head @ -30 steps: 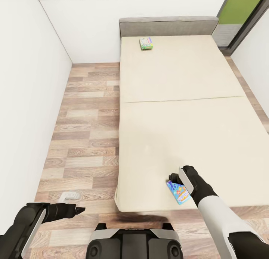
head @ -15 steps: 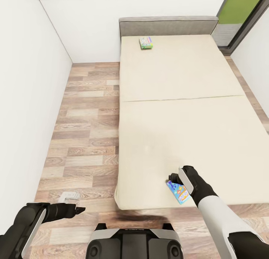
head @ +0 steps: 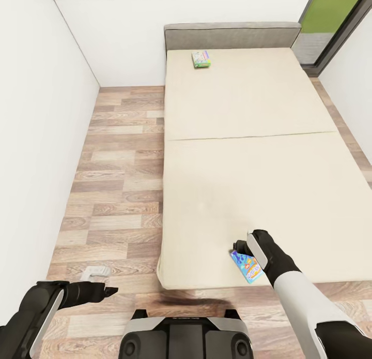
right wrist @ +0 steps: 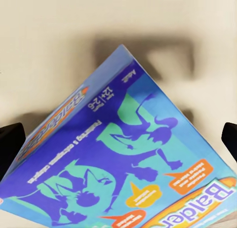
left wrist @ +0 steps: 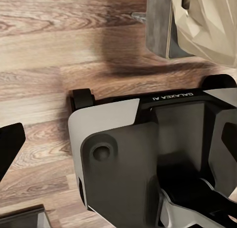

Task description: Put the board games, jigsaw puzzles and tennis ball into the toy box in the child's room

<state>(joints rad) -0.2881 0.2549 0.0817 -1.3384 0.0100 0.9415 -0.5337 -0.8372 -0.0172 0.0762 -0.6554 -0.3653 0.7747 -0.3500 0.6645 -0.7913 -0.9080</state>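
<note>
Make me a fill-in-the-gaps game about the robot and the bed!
1. The right gripper holds a ____ board game near the bed's foot.
2. The green board game lies near the bed's grey ____.
3. The left gripper hangs over the wooden ____.

Missing words: blue; headboard; floor
</note>
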